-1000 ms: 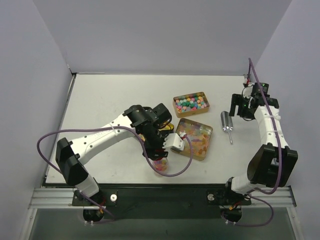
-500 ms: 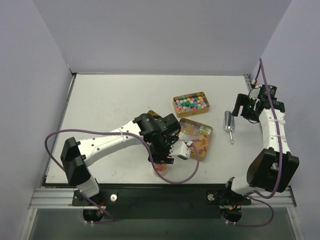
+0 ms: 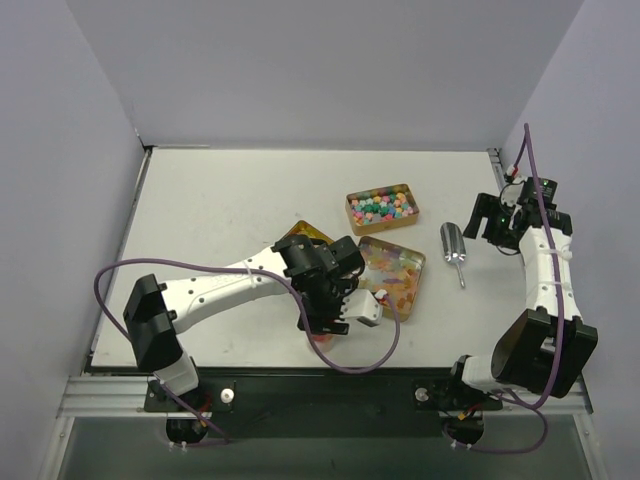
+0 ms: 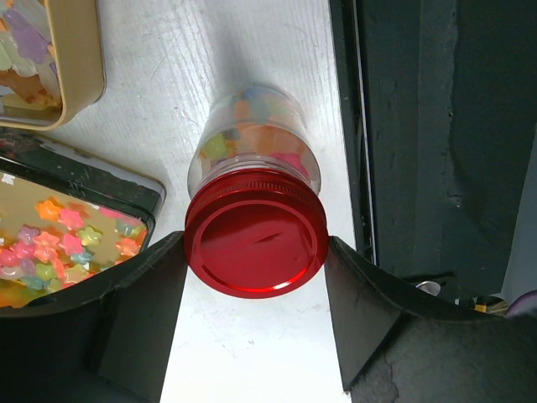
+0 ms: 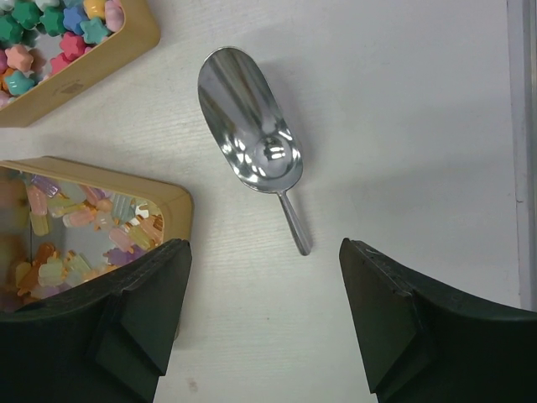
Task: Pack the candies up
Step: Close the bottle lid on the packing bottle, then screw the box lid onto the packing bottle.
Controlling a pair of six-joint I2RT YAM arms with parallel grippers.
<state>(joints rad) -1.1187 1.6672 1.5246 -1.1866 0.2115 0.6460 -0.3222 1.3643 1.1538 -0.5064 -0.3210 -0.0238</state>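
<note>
A glass jar (image 4: 250, 126) with a red lid (image 4: 256, 243) stands near the table's front edge, with candies (image 4: 220, 144) showing through the glass. My left gripper (image 4: 254, 243) is closed on its lid, and its jaws flank the lid closely on both sides. From above, my left gripper (image 3: 326, 322) hides most of the jar. More candies (image 3: 381, 206) fill a gold tin, and pastel ones lie in a second tin (image 3: 419, 262). My right gripper (image 5: 264, 248) is open and holds nothing, just behind the handle of a steel scoop (image 5: 247, 147).
A dark-rimmed tin (image 4: 149, 191) of star-shaped sweets lies close behind the jar. The table's front edge and black rail (image 4: 403, 168) run just in front of the jar. The scoop (image 3: 453, 243) lies right of the tins, with my right gripper (image 3: 488, 215) beside it.
My left arm has swung toward the front edge and brought its gripper down, closed on the jar's lid. My right gripper has stayed to the right of the scoop.
</note>
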